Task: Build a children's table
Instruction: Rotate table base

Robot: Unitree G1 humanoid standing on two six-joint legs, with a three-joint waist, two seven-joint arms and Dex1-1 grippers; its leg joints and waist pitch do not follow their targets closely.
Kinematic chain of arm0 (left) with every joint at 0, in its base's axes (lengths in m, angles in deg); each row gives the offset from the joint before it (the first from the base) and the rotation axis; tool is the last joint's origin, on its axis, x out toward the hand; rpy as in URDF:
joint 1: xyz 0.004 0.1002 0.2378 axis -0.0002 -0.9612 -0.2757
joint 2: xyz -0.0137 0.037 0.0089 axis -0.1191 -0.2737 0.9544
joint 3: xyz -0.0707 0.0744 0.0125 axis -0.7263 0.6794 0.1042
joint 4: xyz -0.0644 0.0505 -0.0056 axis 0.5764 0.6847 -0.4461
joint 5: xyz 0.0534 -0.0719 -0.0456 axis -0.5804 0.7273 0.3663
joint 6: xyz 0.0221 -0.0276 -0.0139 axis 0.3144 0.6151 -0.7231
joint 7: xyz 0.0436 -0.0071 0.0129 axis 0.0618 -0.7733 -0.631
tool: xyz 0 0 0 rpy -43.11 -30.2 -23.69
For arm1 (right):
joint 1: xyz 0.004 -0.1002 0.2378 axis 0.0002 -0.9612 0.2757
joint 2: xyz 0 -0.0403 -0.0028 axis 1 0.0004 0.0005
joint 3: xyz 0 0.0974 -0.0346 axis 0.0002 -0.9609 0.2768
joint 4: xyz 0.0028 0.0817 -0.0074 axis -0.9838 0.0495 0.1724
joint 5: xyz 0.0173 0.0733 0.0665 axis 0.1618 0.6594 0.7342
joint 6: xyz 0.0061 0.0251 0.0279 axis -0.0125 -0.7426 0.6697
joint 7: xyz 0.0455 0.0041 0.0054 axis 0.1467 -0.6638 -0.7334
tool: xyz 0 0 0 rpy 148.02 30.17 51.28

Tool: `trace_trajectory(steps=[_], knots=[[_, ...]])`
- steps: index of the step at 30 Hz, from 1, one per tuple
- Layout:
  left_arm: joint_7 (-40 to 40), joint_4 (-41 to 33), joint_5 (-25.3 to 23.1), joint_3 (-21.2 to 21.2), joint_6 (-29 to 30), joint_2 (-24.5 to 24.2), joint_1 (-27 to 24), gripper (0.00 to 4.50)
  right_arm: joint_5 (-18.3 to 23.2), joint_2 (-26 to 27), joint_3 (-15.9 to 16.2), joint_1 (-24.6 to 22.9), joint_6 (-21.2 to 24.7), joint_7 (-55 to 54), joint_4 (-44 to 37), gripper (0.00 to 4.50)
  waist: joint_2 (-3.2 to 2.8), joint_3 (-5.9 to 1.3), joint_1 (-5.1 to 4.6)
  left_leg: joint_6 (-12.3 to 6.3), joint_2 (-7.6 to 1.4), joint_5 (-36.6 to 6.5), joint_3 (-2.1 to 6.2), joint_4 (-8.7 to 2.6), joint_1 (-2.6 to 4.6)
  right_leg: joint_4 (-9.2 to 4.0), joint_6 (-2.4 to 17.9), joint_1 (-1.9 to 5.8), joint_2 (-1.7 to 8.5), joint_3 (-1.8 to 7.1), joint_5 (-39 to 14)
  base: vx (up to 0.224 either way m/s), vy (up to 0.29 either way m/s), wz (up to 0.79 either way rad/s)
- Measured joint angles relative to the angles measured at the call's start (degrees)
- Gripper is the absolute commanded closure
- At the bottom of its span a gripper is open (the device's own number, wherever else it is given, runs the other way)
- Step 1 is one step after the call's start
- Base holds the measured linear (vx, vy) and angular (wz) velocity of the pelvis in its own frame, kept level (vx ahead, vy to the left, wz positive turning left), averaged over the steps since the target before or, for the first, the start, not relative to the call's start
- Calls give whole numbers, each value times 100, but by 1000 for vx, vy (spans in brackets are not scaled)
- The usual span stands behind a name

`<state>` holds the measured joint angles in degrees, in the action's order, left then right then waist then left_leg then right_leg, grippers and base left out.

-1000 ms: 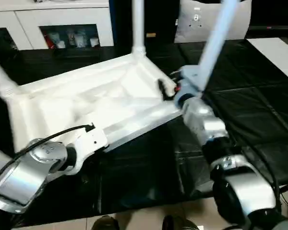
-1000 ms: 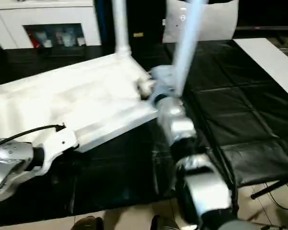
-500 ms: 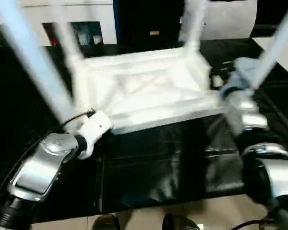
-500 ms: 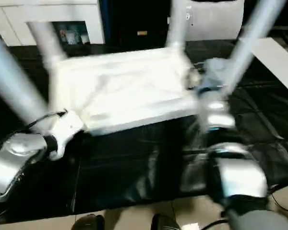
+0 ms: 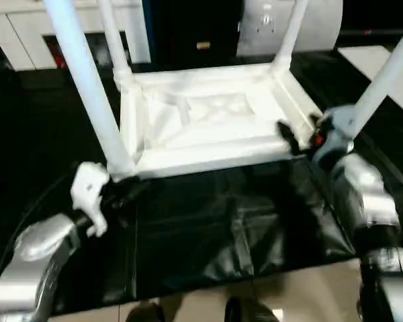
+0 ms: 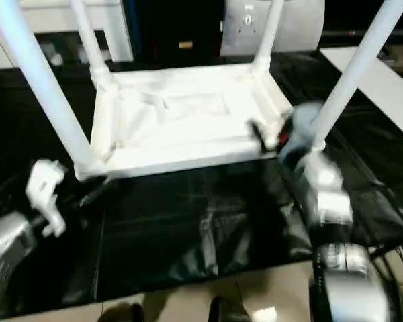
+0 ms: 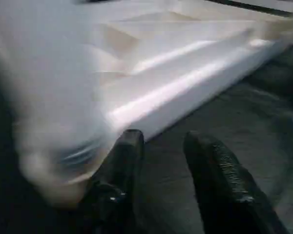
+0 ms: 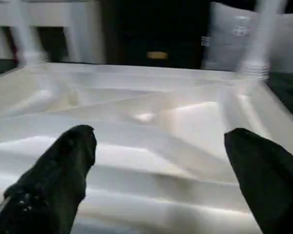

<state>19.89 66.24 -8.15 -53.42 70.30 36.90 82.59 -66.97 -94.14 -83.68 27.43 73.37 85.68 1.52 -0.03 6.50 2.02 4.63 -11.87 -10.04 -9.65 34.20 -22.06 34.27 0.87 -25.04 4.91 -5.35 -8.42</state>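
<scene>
children's table (image 5: 208, 127) upside down on black tabletop (image 5: 208, 228) — four legs up | left end effector (image 5: 124, 193) open by its near-left corner | right end effector (image 5: 297, 137) open — at its right edge

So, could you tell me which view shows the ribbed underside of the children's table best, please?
The left eye view: the whole ribbed underside of the children's table faces up there, framed by four legs. The right eye view matches it. The right wrist view shows the ribs close up between the fingers; the left wrist view shows mostly one edge.
</scene>
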Motion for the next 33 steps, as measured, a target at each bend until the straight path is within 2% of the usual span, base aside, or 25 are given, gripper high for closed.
trace_trajectory(steps=[1,3,4,6,8,10,12,15,18,22,26,29,33], knots=[[-64,105,-32,-85,-172,-3,24,263,-5,-3,66,-205,170,-2,-356,0,1,0,7,0,-2,0,2,-6,1,-11,-1,5,-4,0,0,0,0,0],[-169,324,-54,-251,-484,-48,152,238,0,-49,302,-627,839,22,-1116,0,6,-3,21,1,-2,1,2,-13,3,-24,-2,13,-6,3,0,0,0,0],[-196,364,-58,-290,-576,-69,196,235,1,-43,378,-707,1017,33,-1237,0,6,-3,16,1,0,1,3,-13,3,-30,-2,12,-5,7,0,0,0,0],[-235,428,-88,-306,-718,-104,310,230,7,-41,451,-815,1313,34,-1397,0,6,-3,13,1,1,1,3,-13,2,-43,-2,12,-3,14,0,0,0,0],[-236,561,-109,-303,-841,-124,404,198,12,-44,455,-971,1471,-1,-1622,0,6,-3,15,1,2,1,3,-14,2,-55,-3,15,-2,16,1,0,0,0],[-204,820,-103,-302,-950,-128,572,194,17,-40,475,-1203,1725,-82,-1869,0,12,-7,30,1,2,1,3,-14,1,-57,-4,16,-2,17,1,0,0,0],[-155,1027,-90,-284,-1069,-126,740,175,17,-36,489,-1311,2063,-199,-2028,0,12,-7,28,1,2,1,3,-14,0,-57,-6,13,-2,22,3,0,0,0],[-39,1394,-68,-199,-1214,-126,1110,152,38,-18,514,-1352,2302,-186,-2155,0,21,-12,30,1,1,1,-2,-15,1,-50,-5,11,-3,25,7,0,0,0],[230,1719,147,-191,-1217,-91,1562,130,59,-16,554,-1326,2585,-169,-2176,0,46,-25,45,2,1,1,-9,-15,4,-28,-4,8,-3,26,7,0,0,0],[758,2284,369,-59,-1036,-30,2269,111,-287,34,669,-1018,2612,-466,-1595,0,71,-41,77,6,2,4,-16,-14,5,-22,-1,6,0,26,9,0,0,0],[1484,2465,611,242,-704,6,2505,103,-452,91,625,-661,2637,-699,-986,0,75,-44,144,5,11,3,-23,-14,5,-20,25,8,12,29,24,0,0,0],[2087,2222,901,560,-168,-61,2492,103,-512,99,613,-420,2495,-684,-591,0,79,-48,178,5,14,3,-28,-11,6,-14,26,9,19,30,24,0,0,0],[2675,1542,1188,1084,372,-257,2292,103,-531,149,626,-304,2244,-551,-335,0,83,-51,124,5,10,4,-33,-8,13,0,29,7,19,32,27,0,0,0]])
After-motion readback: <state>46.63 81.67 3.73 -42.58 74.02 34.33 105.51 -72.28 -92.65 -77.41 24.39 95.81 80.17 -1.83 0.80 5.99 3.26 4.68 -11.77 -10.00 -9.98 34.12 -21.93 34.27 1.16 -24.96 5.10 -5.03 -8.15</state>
